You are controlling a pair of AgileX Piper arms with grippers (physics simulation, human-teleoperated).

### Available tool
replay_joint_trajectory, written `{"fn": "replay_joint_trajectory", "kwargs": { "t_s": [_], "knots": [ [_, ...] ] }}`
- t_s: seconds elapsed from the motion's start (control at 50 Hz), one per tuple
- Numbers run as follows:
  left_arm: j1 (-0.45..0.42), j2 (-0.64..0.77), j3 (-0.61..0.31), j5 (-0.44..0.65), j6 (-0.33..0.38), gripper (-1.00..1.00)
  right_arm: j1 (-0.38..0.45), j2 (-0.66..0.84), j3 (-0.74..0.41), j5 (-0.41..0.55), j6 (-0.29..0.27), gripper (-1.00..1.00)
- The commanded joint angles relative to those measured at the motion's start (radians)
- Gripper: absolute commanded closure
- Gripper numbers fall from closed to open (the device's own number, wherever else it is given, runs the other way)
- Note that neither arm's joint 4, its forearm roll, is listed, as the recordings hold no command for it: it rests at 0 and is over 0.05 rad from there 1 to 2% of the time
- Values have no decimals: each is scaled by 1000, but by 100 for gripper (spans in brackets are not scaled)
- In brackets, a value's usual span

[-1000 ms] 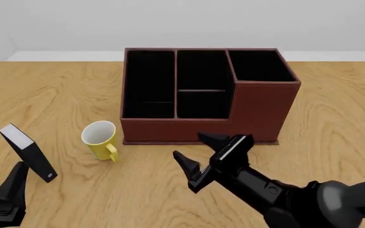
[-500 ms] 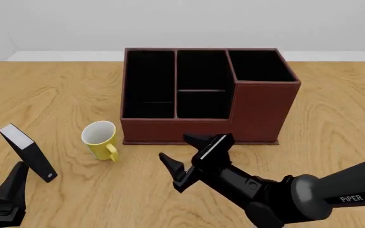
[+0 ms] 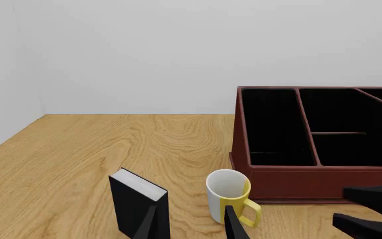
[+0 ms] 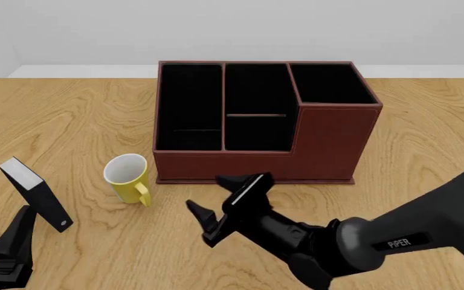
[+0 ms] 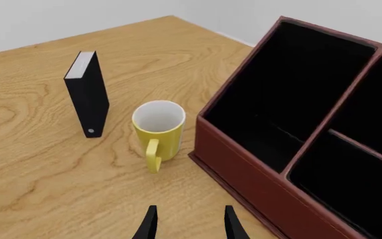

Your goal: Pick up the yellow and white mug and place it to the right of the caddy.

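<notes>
1. The right arm's black gripper (image 4: pixel 220 202) hangs over the tabletop at 6 o'clock from the caddy's front wall, fingers spread with nothing between them; its dark grey forearm carries white lettering that reads "PIPER". The left arm's black gripper (image 4: pixel 10 241) sits at the 8 o'clock corner of the front view; in the left wrist view its two finger tips (image 3: pixel 147 224) stand apart and empty.
2. The light wooden table (image 4: pixel 70 121), with wavy grain, has open board at 3 o'clock of the caddy.
3. The large dark reddish-brown rectangular caddy (image 4: pixel 337 139) stands mid-table with three black-lined compartments; its 3 o'clock section is taller, with a smooth front face and a thin base lip.
4. A small black book-like block with a white edge (image 4: pixel 34 192) stands tilted at 9 o'clock of the mug, well apart from it.
5. The small cylindrical mug, yellow outside and white inside (image 4: pixel 127 177), stands upright just off the caddy's 7 o'clock corner, its loop handle facing the arms, at 10 o'clock from the right gripper.
</notes>
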Motion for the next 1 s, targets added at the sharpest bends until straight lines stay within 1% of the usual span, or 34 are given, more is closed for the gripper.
{"fn": "replay_joint_trajectory", "kwargs": {
  "t_s": [0.02,0.08,0.18,0.52,0.56,0.68,1.0],
  "knots": [
    [0,0,0,0,0,-100,13,48,-49,13,2,-100],
    [0,0,0,0,0,-100,13,58,-61,18,8,-100],
    [0,0,0,0,0,-100,19,67,-78,28,2,-100],
    [0,0,0,0,0,-100,27,122,-130,45,6,-100],
    [0,0,0,0,0,-100,30,131,-136,43,-1,-100],
    [0,0,0,0,0,-100,35,131,-155,64,7,-100],
    [0,0,0,0,0,-100,61,155,-227,120,0,-100]
  ]
}}
